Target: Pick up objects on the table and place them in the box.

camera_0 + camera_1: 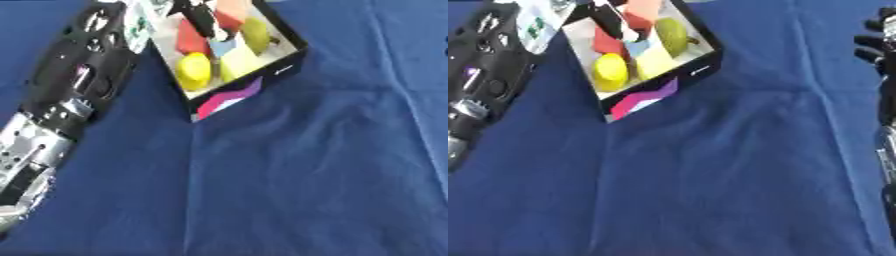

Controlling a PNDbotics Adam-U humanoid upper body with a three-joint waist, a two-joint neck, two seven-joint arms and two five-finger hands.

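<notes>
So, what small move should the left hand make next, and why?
Probably lift the left hand up out of the box and pull the arm back. Its fingers reach among the coloured blocks inside, and the blue cloth shows nothing left to pick up.

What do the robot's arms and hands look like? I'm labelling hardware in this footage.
The left arm is a bulky black shell with round cut-outs, a small pink mark and a silver metal joint section lower down. Its hand shows black fingers. The right hand shows only as black segmented fingers at the picture's edge.
</notes>
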